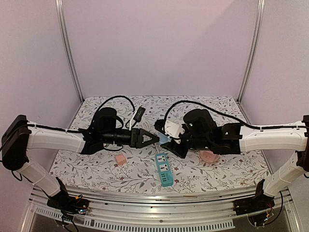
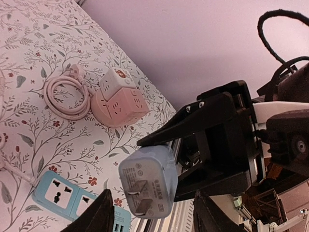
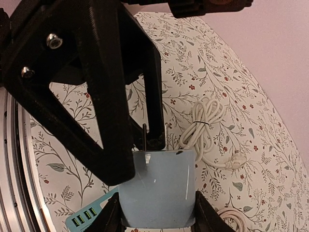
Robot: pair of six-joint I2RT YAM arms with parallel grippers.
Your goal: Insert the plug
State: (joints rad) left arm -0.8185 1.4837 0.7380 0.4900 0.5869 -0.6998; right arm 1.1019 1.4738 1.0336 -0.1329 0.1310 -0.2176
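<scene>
My right gripper (image 1: 170, 141) is shut on a light blue plug adapter (image 1: 163, 138) and holds it in the air above the table's middle. In the right wrist view the plug (image 3: 157, 188) sits between my right gripper's (image 3: 157, 215) jaws, with two metal prongs pointing away. My left gripper (image 1: 154, 139) is open and faces the plug, its black fingers (image 3: 96, 96) close against the prong end. In the left wrist view the plug (image 2: 147, 181) hangs just beyond my left gripper (image 2: 152, 217). A teal power strip (image 1: 164, 169) lies flat on the table below, also seen in the left wrist view (image 2: 63, 193).
A pink cube socket (image 2: 118, 99) with a coiled pink-white cable (image 2: 67, 94) lies right of the strip. A white bundled cable (image 3: 205, 125) lies on the floral cloth. A small pink block (image 1: 120, 159) lies left of the strip.
</scene>
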